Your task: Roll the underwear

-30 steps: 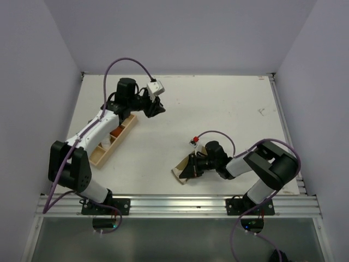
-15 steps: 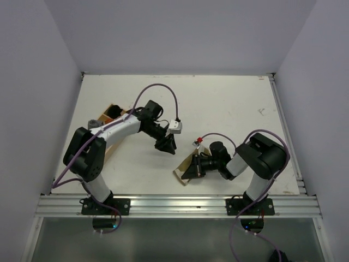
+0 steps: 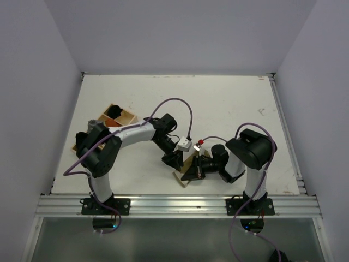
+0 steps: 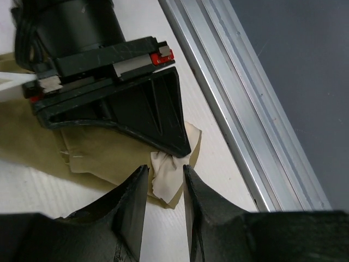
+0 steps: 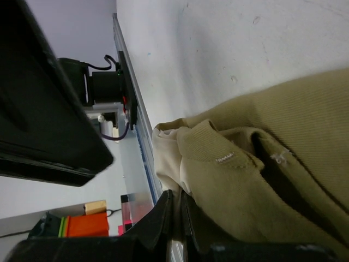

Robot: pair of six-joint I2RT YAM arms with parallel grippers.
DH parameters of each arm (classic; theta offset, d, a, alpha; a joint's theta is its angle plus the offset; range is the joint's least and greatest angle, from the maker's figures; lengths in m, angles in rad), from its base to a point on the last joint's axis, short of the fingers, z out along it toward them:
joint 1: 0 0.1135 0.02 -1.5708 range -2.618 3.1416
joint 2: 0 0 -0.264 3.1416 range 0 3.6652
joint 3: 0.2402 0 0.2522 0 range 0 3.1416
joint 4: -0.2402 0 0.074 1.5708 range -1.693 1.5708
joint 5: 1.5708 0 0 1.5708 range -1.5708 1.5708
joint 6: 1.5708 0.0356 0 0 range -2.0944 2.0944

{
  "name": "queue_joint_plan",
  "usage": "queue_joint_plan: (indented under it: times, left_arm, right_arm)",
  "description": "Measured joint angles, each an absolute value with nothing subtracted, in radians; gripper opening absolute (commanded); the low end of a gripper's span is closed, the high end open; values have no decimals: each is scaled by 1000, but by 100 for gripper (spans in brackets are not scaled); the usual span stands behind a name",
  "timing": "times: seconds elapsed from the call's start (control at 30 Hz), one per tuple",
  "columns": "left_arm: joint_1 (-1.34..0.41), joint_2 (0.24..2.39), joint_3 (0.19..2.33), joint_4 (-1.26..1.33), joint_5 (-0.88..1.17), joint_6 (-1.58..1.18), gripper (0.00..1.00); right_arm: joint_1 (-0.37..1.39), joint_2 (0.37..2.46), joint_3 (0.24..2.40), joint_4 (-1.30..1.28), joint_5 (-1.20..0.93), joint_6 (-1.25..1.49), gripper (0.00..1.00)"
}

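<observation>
The underwear (image 3: 181, 176) is a small olive-khaki cloth lying near the table's front edge. In the right wrist view its ribbed olive folds (image 5: 262, 164) fill the lower right of the frame, with a cream side at the left. My right gripper (image 3: 192, 169) (image 5: 175, 201) is shut on the cloth's edge, pinning it low to the table. My left gripper (image 3: 172, 160) (image 4: 165, 169) is open just left of it. Its tips hover over the cream corner (image 4: 166, 176) that sticks out under the right gripper's black finger (image 4: 158, 117).
A wooden tray (image 3: 128, 115) with compartments stands at the back left. An aluminium rail (image 3: 180, 203) (image 4: 240, 125) runs along the near edge, close to the underwear. The two arms are nearly touching at centre front.
My left arm has swung from the wooden tray at the back left across to the underwear beside the right gripper. The right gripper has stayed on the cloth.
</observation>
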State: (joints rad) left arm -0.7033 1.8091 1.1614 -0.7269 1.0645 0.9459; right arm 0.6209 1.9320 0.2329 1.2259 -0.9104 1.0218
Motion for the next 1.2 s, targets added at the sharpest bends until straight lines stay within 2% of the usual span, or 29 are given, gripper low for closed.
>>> queue_joint_plan:
  times: [0.6,0.83,0.93,1.0,1.2]
  left_arm:
    - [-755,1963,1163,-811,1059,1067,31]
    - [-756,2033,1234,-867,1070,1084,30]
    - [-755,2063,1259,-893,1084,1095,24]
    - [-755,2072,1267,-908,1090,1104,15]
    - [-755,2104,1299,-953,1105,1120,5]
  right_arm:
    - [614,1936,207,1255,-913,1040,1]
    - [613,1936,207,1252,-916,1052,3]
    - [611,1936,207,1250,-916,1056,7]
    - [610,1936,207,1249,-916,1060,12]
    - [610,1878,195,1200,-897,1069,24]
